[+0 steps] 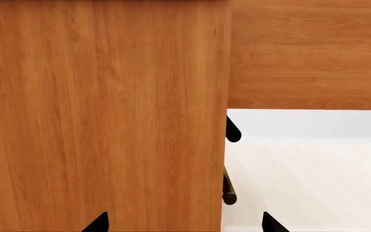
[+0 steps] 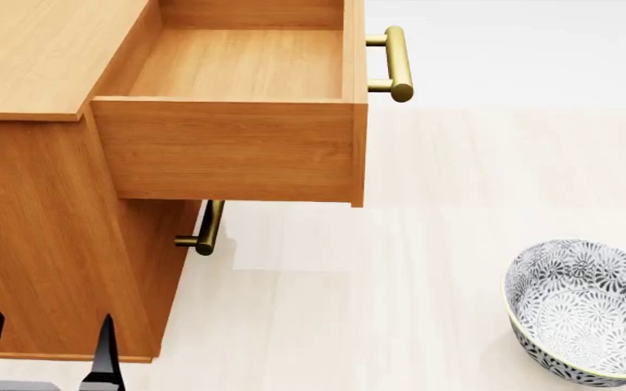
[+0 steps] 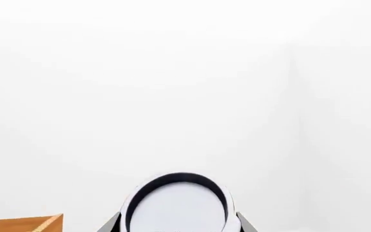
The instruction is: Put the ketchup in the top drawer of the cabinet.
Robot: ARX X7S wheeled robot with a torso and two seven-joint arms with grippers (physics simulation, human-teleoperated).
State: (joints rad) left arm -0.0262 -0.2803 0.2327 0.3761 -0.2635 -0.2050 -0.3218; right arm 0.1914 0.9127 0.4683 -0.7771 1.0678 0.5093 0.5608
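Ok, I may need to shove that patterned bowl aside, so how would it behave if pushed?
The bowl looks rigid and glazed, like ceramic, so it is probably stiff, fairly heavy and chip-prone. Its rounded wall narrows toward the base, so a low push would likely slide it on the smooth floor; a push at the rim might rock it.

Bright, even, flat light, everything rendered sharp.

The pulled-out top drawer (image 2: 226, 147) throws a soft, pale shadow onto the light floor (image 2: 455, 204) under and just beside it, so the light falls from above. The patterned bowl (image 2: 585, 309) shades the floor faintly at its foot. The right wrist view is nearly washed out to white. No blur, no glare on the brass handle (image 2: 397, 63), no bending at the edges.
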